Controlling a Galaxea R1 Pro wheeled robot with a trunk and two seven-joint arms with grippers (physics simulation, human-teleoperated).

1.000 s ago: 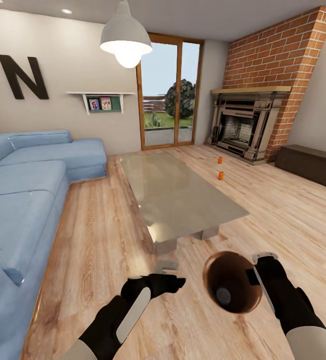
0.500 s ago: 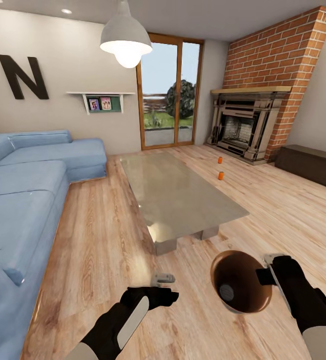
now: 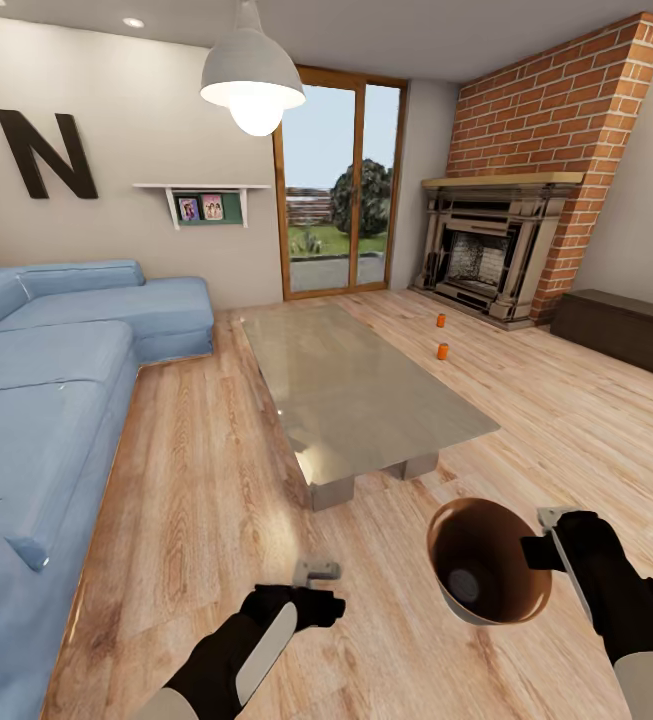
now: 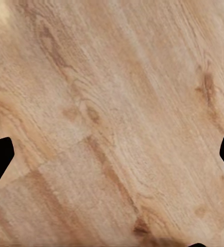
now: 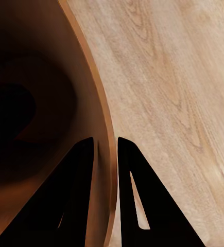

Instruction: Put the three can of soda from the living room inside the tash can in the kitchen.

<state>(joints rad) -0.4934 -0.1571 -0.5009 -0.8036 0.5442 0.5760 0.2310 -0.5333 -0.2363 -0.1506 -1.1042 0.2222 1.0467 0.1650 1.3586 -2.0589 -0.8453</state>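
Room: wood-floored living room with a blue sofa (image 3: 56, 400) along one side, a glass coffee table (image 3: 361, 395) at centre and a brick fireplace (image 3: 496, 255) at the far wall.
Floor: two cans of soda (image 3: 443, 351) stood upright on the wood floor (image 3: 216, 470) beyond the far long edge of the coffee table, one nearer the fireplace (image 3: 441, 320); they were close together and well apart from both arms.
Third can: a grey round top lay visible at the bottom of the tash can (image 3: 486, 560), judged to be a can already inside; detail was too small to confirm.
Right pincer (image 5: 105, 149): clenched on the rim wall of the tash can (image 5: 50, 128), one finger inside and one outside, holding it above the floor with the opening tilted toward the head camera.
Left pincer (image 3: 318, 572): released, fingers spread wide over bare floor, holding and touching nothing.
Step in hand: carrying the bin toward the two remaining cans, as judged.
Procedure: keep the rim grip firm and the bin mouth upward so the contents stay in; route round the near corner of the coffee table; stop with the cans within reach of the free left pincer.
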